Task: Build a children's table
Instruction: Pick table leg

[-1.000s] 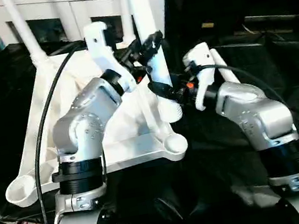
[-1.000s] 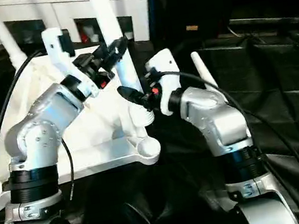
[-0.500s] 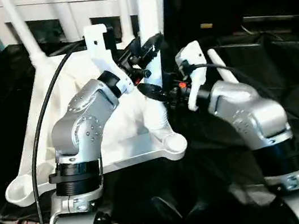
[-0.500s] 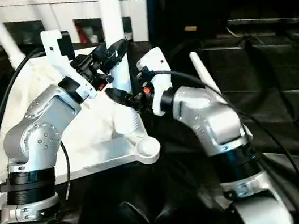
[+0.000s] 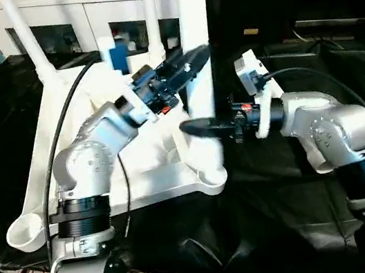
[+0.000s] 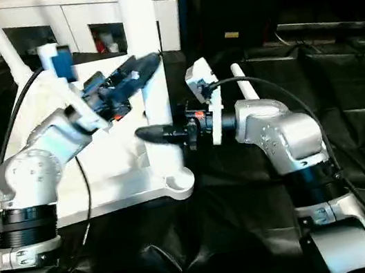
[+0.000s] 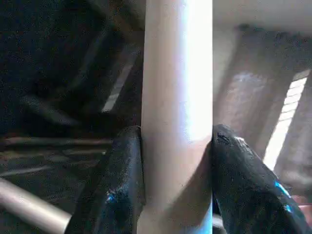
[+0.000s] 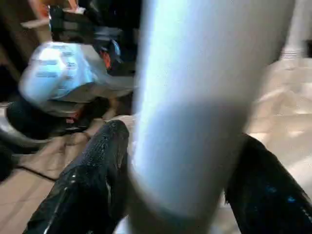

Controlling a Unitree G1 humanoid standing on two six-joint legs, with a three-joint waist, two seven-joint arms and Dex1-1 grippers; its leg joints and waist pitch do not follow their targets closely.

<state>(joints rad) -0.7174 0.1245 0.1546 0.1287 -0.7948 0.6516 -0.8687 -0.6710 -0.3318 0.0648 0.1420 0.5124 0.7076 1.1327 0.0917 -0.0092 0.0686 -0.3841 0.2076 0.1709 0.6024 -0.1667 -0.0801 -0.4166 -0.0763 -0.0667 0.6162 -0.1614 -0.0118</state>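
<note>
Tabletop (image 5: 82, 125) lies underside up on the black-draped surface (image 5: 302, 179), ribs showing, with rounded sockets at its corners. One white leg (image 5: 199, 70) is held upright over the near right corner socket (image 5: 210, 174). Left gripper (image 5: 187, 58) is clamped around this leg partway up; in the left wrist view both black fingers (image 7: 117, 190) press against the tube's sides. Right gripper (image 5: 199, 128) sits lower on the same leg, its fingers (image 8: 92, 180) spread either side of the tube; contact with it cannot be judged. Another leg (image 5: 25, 36) rises from the far left corner, and one more leg (image 6: 244, 87) lies on the black cloth behind the right arm
</note>
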